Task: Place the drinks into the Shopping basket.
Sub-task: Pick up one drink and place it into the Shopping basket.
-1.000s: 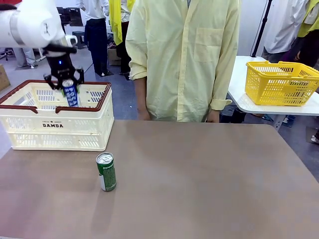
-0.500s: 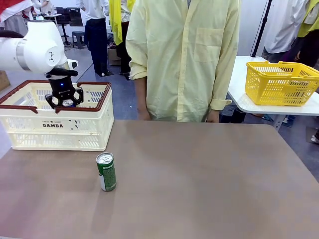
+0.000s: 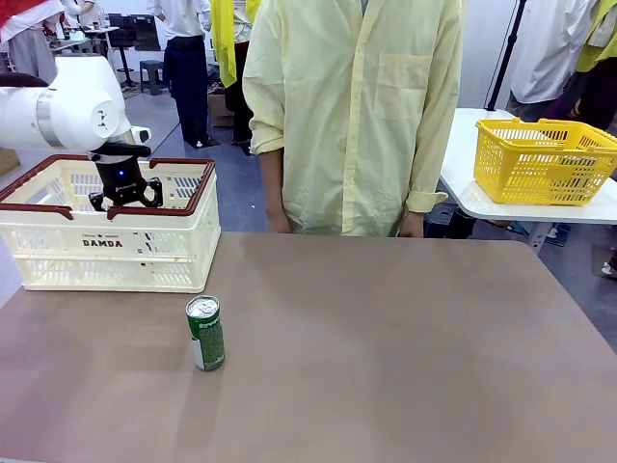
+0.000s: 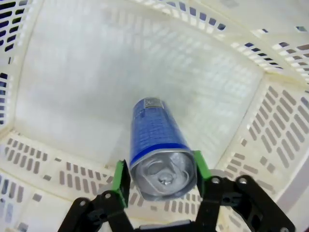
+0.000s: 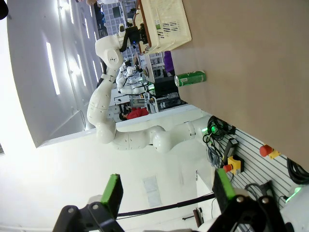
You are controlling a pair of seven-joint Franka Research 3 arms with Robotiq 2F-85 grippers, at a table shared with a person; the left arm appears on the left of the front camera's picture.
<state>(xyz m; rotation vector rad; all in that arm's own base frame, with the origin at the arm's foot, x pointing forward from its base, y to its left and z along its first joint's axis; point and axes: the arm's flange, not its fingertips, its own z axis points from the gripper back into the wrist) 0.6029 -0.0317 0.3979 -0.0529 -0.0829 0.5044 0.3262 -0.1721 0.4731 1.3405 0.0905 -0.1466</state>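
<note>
Shopping basket (image 3: pixel 106 246) sits at the tabletop's (image 3: pixel 405 357) far-left corner. The left gripper (image 4: pixel 161 169) is down inside it, green pads (image 4: pixel 121 178) tight beside the blue can's (image 4: pixel 154 130) top; can't tell whether they clamp it or just flank it. The can is tilted, and it's unclear whether its base is on the basket floor. Risk: if let go above the floor it drops, tips and rolls. Green can (image 3: pixel 205 333) stands upright near the front-left edge, untouched. Right gripper (image 5: pixel 166 186) is spread wide, holding nothing.
</note>
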